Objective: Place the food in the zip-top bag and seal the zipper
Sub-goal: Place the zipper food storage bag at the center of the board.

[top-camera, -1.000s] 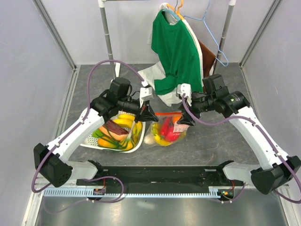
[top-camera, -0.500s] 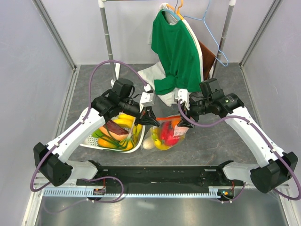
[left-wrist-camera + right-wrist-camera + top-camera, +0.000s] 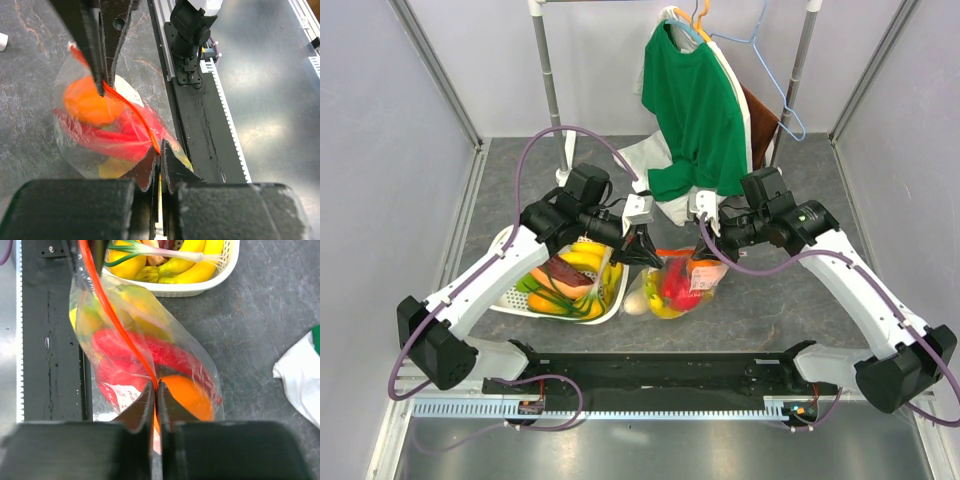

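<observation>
Left end effector (image 3: 160,162) and right end effector (image 3: 154,390) each clamp one end of the zipper (image 3: 117,322), which runs straight between them above the bag (image 3: 672,287).

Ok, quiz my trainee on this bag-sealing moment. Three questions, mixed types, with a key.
1. True or false: the left gripper and right gripper each pinch the zipper.
2. Which lies in the white basket? A bananas B a shirt C nothing
3. Fill in: inside the zip-top bag, the orange sits nearest the ___ gripper.
Key: 1 true; 2 A; 3 right.
</observation>
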Motion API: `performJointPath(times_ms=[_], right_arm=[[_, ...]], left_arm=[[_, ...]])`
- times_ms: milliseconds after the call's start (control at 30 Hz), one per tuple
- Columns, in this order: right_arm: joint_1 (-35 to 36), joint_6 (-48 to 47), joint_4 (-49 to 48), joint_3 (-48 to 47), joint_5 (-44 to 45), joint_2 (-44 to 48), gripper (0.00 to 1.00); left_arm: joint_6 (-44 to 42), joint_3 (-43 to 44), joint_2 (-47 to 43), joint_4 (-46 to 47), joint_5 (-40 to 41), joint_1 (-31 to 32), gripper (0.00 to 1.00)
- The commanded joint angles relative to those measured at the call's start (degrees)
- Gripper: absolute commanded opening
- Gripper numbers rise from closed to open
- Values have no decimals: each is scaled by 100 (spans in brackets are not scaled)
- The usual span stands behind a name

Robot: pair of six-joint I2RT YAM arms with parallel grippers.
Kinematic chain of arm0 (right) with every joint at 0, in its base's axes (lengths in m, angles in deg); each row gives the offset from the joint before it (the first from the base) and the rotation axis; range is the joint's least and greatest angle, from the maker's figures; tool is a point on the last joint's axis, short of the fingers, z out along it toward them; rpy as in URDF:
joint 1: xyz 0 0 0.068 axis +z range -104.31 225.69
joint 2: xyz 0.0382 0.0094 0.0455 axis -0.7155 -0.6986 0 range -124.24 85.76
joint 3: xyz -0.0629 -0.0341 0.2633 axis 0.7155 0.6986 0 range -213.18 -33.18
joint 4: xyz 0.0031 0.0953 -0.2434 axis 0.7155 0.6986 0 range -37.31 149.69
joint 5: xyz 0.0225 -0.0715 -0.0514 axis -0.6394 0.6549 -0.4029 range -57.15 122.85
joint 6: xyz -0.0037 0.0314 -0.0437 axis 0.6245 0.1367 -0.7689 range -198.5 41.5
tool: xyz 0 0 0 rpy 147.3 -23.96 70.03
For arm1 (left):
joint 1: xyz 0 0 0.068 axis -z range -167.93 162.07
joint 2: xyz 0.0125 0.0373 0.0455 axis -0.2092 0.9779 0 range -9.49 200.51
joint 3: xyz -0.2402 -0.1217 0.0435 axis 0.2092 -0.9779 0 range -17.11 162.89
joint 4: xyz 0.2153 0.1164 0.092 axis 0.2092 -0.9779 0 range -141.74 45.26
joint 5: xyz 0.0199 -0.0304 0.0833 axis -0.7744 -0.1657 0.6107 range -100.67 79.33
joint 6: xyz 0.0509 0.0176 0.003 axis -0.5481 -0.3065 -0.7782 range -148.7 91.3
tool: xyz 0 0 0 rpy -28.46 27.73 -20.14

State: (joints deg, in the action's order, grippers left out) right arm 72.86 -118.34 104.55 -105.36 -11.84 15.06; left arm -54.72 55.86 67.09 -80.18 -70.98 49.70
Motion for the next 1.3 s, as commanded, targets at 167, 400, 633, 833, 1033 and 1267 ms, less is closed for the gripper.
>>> performJointPath(times_ms=[167, 400, 633, 833, 1033, 1267], right_arm=[[16, 2158, -254, 28, 477, 784, 0], [-739, 5365, -853, 696, 1985, 1725, 0], [-986, 7560, -176, 548, 3493, 1534, 0], [-1074, 9339, -562, 538, 4070, 1313, 0], [-1083, 11100, -2048, 1084, 5083, 1534, 0], [-1074, 12658, -2734, 1548, 5611, 1436, 0]], left_arm=[[1484, 165, 16, 1073, 115, -370, 42], [2548, -46, -319, 1795, 546, -634, 85], [2795, -81, -521, 1909, 635, -783, 88], [2910, -274, -679, 2050, 626, -818, 88], [2954, -424, -749, 2120, 626, -871, 88], [2892, -477, -723, 2085, 582, -915, 88]])
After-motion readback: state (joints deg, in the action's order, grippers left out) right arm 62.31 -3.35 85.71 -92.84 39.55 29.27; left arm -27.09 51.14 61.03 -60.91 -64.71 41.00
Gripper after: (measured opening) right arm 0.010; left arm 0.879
